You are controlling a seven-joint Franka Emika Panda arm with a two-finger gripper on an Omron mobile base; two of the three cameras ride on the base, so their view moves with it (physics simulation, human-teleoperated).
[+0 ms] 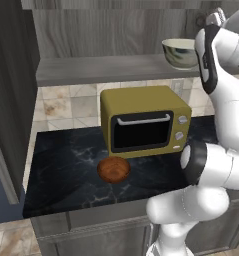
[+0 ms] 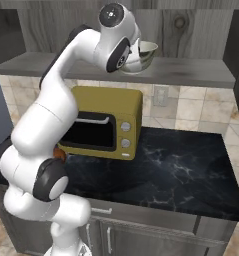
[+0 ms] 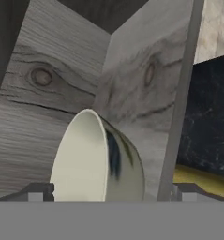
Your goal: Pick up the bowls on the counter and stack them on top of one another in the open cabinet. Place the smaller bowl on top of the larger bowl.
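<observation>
Claw (image 3: 106,194) tips are being seen at the bottom of the hand view, spread wide either side of the larger bowl (image 3: 97,159); whether that cream bowl is being gripped or just let go cannot be told. It is being kept on the open cabinet (image 1: 91,70) shelf, directly ahead of the claw. Smaller bowl (image 1: 113,169) is being left on the black surface (image 1: 66,170), well below, in front of the yellow microwave (image 1: 143,120). No readable writing is being shown.
</observation>
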